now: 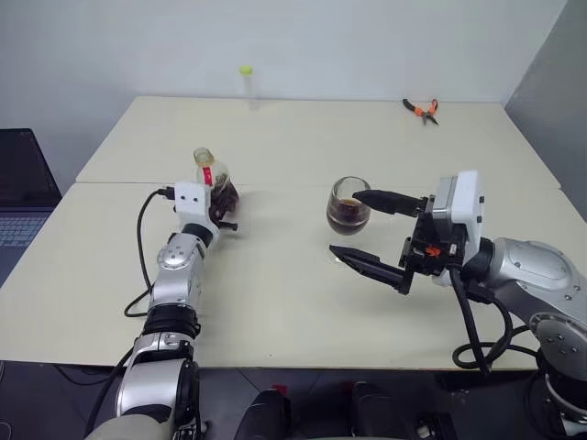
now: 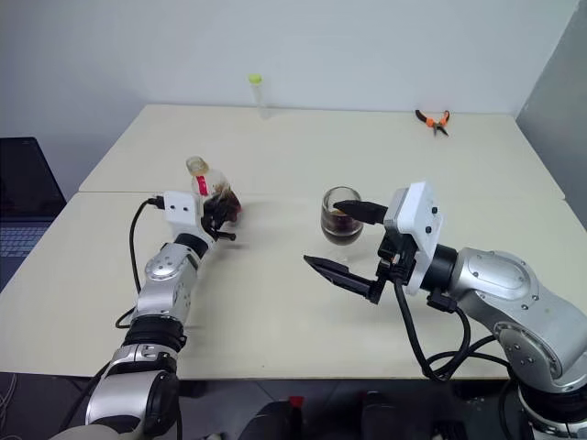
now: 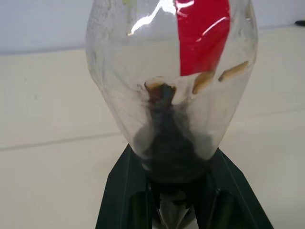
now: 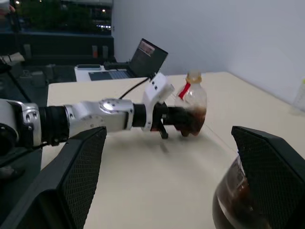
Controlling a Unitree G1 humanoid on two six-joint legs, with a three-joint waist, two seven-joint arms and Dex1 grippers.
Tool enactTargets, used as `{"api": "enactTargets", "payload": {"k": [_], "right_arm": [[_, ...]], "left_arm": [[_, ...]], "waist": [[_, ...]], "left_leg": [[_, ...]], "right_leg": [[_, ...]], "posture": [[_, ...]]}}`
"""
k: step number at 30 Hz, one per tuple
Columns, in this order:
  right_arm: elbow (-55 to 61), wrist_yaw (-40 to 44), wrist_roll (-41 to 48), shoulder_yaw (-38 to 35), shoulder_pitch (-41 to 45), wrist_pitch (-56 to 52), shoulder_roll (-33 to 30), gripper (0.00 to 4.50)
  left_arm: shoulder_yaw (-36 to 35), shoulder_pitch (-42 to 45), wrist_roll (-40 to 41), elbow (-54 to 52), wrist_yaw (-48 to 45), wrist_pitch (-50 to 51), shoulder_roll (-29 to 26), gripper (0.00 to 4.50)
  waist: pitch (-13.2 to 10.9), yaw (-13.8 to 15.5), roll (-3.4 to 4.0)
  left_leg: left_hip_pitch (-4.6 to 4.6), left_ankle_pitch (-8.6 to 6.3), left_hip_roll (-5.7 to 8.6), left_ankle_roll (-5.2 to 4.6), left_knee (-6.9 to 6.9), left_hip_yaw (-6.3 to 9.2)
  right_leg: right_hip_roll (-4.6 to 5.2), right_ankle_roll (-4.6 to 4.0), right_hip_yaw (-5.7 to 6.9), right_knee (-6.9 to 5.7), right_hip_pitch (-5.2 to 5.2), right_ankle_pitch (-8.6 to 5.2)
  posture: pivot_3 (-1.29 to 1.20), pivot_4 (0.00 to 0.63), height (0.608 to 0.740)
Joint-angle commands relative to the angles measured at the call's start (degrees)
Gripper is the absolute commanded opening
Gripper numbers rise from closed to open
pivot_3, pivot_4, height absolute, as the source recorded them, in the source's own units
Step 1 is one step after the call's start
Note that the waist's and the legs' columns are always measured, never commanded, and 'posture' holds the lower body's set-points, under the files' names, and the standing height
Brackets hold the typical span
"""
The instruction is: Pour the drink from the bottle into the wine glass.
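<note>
Your left hand (image 1: pixel 218 206) is clamped on the lower body of the bottle (image 1: pixel 216 183), with the black fingers (image 3: pixel 125 191) pressed against either side of it. The bottle stands nearly upright in that grip, tilted a little, over the left part of the tabletop (image 1: pixel 275 302); whether its base touches the surface you cannot tell. The upper part of the bottle is clear and empty-looking, with the dark drink (image 1: pixel 225 195) filling the lower part and brown drops clinging to the inside wall. The red label (image 3: pixel 202 33) runs down the neck, and the mouth looks yellowish at the top.

Your right hand (image 1: pixel 371 231) is spread wide and holds nothing. Its two fingers (image 1: pixel 367 264) point toward the left, one above the other in the head views, and the glass (image 1: pixel 348 209) sits between them or just behind them. In the right wrist view, the bowl lies against the inner side of one finger (image 4: pixel 271 176); whether they actually touch you cannot tell.

The glass stands near the middle of the tabletop, well apart from the bottle, with dark drink (image 2: pixel 341 223) filling the lower part of its bowl.

At the far edge a thin tube (image 1: pixel 247 84) with a yellow-green cap stands upright, and orange-handled pliers (image 1: pixel 422 110) lie toward the far right. A laptop (image 1: pixel 23 197) sits off the left side.
</note>
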State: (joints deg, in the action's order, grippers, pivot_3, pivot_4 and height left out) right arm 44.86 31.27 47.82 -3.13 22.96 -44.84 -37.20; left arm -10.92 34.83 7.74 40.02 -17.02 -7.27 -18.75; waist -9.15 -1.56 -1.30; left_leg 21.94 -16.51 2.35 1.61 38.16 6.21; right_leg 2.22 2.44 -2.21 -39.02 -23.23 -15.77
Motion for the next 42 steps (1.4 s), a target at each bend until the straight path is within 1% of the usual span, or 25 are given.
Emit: {"api": "enactTargets", "payload": {"k": [1,4,11,18,22,23,31,37,40,42], "right_arm": [[0.8,-0.5,1.2,0.0,1.5,-0.5,-0.5,4.5],[0.6,-0.3,0.7,0.6,1.5,-0.3,-0.6,4.5],[0.7,-0.4,0.5,0.9,0.7,0.2,-0.5,4.5],[0.7,-0.9,0.5,1.0,0.7,0.1,-0.1,4.5],[0.6,-1.3,0.3,1.4,1.1,0.1,-0.1,4.5],[0.6,-1.4,0.4,1.4,1.1,0.1,-0.1,4.5],[0.5,-1.9,-1.2,1.3,-1.1,1.8,0.2,4.5],[0.4,-0.3,-8.9,-0.7,-8.3,12.1,1.9,4.5],[0.0,0.5,-9.9,-1.6,-11.5,15.3,2.9,4.5],[-1.4,-0.4,-9.0,-3.7,-13.9,17.4,5.2,4.5]], "left_arm": [[-0.1,3.3,-0.9,3.7,0.5,-2.9,-0.9,0.68],[-0.4,4.7,-1.0,6.9,1.1,-3.8,-0.9,0.68],[-0.6,6.2,-1.9,10.3,2.8,-4.6,-1.5,0.68],[-0.4,5.5,-1.4,8.9,1.9,-5.8,-1.5,3.0],[-0.3,4.5,-1.1,6.0,0.9,-6.2,-1.2,4.34],[-0.1,4.1,-1.2,5.2,0.8,-6.2,-1.2,4.46],[0.1,-0.8,-1.0,-3.5,1.1,-4.1,-0.7,4.46],[-0.2,-9.4,-0.2,-19.2,0.5,-0.1,-1.6,4.46],[-0.2,-12.2,-0.3,-24.9,0.9,1.8,-1.5,4.46],[-0.5,-14.9,-0.3,-30.3,1.5,2.8,-1.2,4.46]], "waist": [[0.0,0.0,-0.01],[0.0,0.0,-0.04],[0.0,0.0,-0.04],[0.0,-0.1,-0.04],[0.0,-0.1,-0.04],[0.0,-0.1,-0.03],[0.0,0.0,-0.04],[0.0,0.0,-0.05],[0.0,0.1,-0.05],[0.1,0.1,-0.12]], "left_leg": [[0.0,0.0,0.01,0.0,0.0,-0.01],[-0.01,0.0,0.04,-0.01,0.01,-0.02],[-0.02,0.0,0.03,-0.01,0.01,0.0],[-0.02,-0.01,-0.01,-0.01,-0.02,0.01],[-0.01,0.0,0.0,-0.01,-0.02,0.0],[-0.01,0.0,0.0,-0.01,-0.02,0.0],[-0.01,-0.01,-0.02,-0.01,-0.03,0.01],[-0.02,0.0,-0.03,0.0,-0.06,-0.01],[-0.03,0.0,-0.03,0.0,-0.06,-0.01],[-0.04,0.0,-0.04,-0.01,-0.06,0.0]], "right_leg": [[0.0,0.0,0.0,0.0,0.0,0.0],[0.03,0.0,-0.01,-0.01,0.01,0.0],[0.02,0.0,0.0,-0.02,0.01,0.0],[0.04,0.0,-0.02,-0.02,-0.01,0.0],[0.05,0.0,-0.02,-0.01,-0.01,0.0],[0.05,0.0,-0.03,-0.01,-0.01,0.0],[0.1,0.0,-0.03,0.0,-0.01,0.0],[0.13,0.0,-0.07,0.03,-0.02,0.0],[0.13,0.0,-0.07,0.03,-0.01,0.0],[0.12,0.0,-0.04,0.0,0.0,0.0]], "posture": [[0.0,0.15,0.74],[0.0,0.15,0.74],[0.0,0.15,0.74],[0.0,0.15,0.74],[0.0,0.15,0.74],[0.0,0.15,0.74],[0.0,0.15,0.74],[0.0,0.15,0.74],[0.0,0.15,0.74],[0.0,0.15,0.74]]}}
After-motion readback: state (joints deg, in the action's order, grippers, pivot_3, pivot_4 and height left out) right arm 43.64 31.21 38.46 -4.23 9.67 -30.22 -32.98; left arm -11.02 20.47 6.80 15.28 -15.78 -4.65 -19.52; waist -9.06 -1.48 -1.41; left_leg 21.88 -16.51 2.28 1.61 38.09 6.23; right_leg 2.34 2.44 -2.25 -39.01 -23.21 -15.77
